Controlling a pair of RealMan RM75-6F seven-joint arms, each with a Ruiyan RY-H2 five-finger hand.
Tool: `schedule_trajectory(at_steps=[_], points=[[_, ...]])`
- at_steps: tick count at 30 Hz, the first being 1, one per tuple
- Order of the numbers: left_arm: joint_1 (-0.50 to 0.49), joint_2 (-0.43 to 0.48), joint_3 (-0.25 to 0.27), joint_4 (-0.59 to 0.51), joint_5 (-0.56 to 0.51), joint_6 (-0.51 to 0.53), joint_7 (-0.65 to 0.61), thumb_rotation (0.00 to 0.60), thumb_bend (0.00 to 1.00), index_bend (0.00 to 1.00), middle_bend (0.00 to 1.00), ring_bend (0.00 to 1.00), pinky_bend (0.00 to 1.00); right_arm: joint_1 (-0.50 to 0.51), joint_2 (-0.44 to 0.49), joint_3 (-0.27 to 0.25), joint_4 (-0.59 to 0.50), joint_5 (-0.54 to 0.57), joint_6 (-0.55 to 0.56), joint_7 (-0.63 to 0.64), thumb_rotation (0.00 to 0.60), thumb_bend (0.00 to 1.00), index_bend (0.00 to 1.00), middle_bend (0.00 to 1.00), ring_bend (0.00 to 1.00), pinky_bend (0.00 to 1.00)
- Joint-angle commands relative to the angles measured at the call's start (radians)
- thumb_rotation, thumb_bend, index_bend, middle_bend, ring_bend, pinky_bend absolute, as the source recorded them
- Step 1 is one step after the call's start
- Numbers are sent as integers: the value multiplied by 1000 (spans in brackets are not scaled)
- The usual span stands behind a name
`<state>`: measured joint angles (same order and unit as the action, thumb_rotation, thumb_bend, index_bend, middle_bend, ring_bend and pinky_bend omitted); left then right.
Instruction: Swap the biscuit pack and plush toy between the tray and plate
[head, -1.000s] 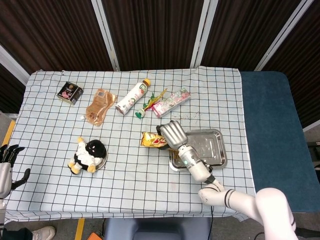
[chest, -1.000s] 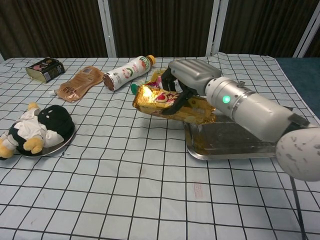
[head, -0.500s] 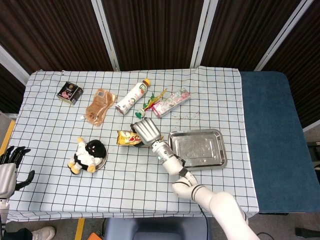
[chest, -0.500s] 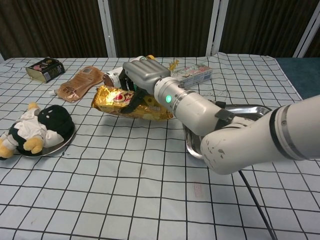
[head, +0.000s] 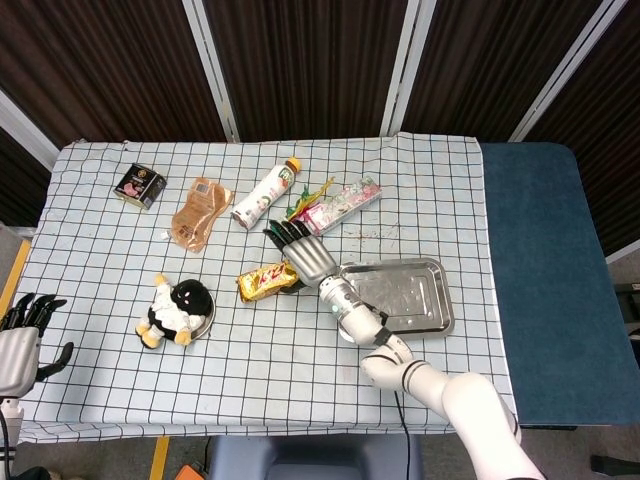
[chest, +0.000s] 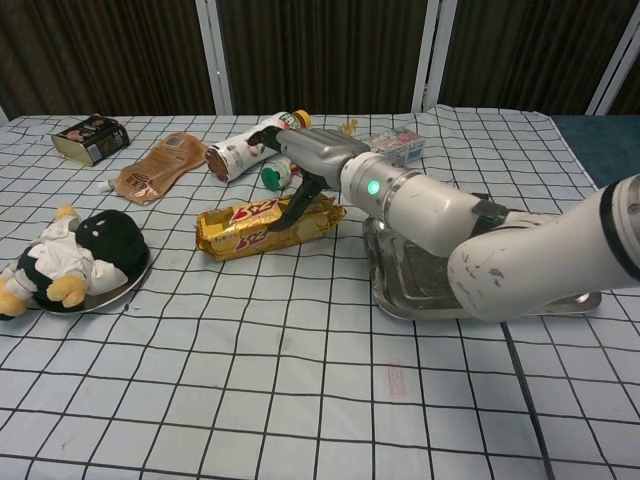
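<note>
**Biscuit pack now on the cloth, off the tray**

Beside the tray's left end, the right hand has its fingers spread over the biscuit pack; whether they touch it cannot be told. Half a second ago this hand carried the pack in the air; now the pack lies on the checked cloth, between the tray and the plate. The plush toy stays on the plate. The left hand stays open at the table's left edge.
</note>
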<state>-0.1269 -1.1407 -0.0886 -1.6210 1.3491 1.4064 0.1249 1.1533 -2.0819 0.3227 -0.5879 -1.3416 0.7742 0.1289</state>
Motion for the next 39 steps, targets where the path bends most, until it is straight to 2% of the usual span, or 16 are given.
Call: schedule_trajectory(at_steps=[1,5,9,10,12,14,18,21,25,29,34,39], points=[[-1,0,2,-2,4,1,3,600,368,202,144,63,162,-72,107,-37,-139,-23,52,4,600,93,0,0,0,0],[0,0,4,-5,9,5,5,600,370,202,145,64,162,-211,288,-80,-432,-13,160,-134,600,93,0,0,0,0],[1,-3,4,-11,12,12,12,600,369,190,145,63,162,-425,564,-184,-846,13,336,-398,600,93,0,0,0,0],[2,-6,2,-13,12,17,15,600,369,171,145,63,161,-470,623,-210,-917,12,379,-434,600,93,0,0,0,0],[3,-14,-4,-16,11,29,18,600,369,130,146,63,161,-567,731,-261,-1036,-2,480,-456,600,92,0,0,0,0],[1,-22,-7,-18,10,33,21,600,370,101,145,63,161,-653,813,-309,-1088,-31,563,-405,600,93,0,0,0,0],[-7,-32,-7,-31,-2,17,47,600,370,87,145,63,161,-777,899,-379,-1087,-59,667,-374,600,85,0,0,0,0],[-20,-33,-6,-46,-13,-7,76,600,371,82,142,64,161,-852,893,-396,-1049,-66,749,-408,600,65,0,0,0,0],[-39,-29,-9,-80,-19,-31,103,600,374,46,118,62,161,-927,838,-375,-972,-61,841,-383,600,56,0,0,0,0],[-69,-25,-15,-123,-20,-66,131,600,373,0,25,14,156,-967,785,-326,-896,-44,887,-313,600,52,0,0,0,0],[-132,-46,-32,-178,-80,-158,186,600,366,0,0,0,151,-989,787,-305,-882,-88,922,-240,600,50,0,0,0,0],[-200,-117,-48,-177,-134,-236,237,600,371,0,0,0,130,-1023,800,-304,-891,-149,980,-186,600,50,0,0,0,0]])
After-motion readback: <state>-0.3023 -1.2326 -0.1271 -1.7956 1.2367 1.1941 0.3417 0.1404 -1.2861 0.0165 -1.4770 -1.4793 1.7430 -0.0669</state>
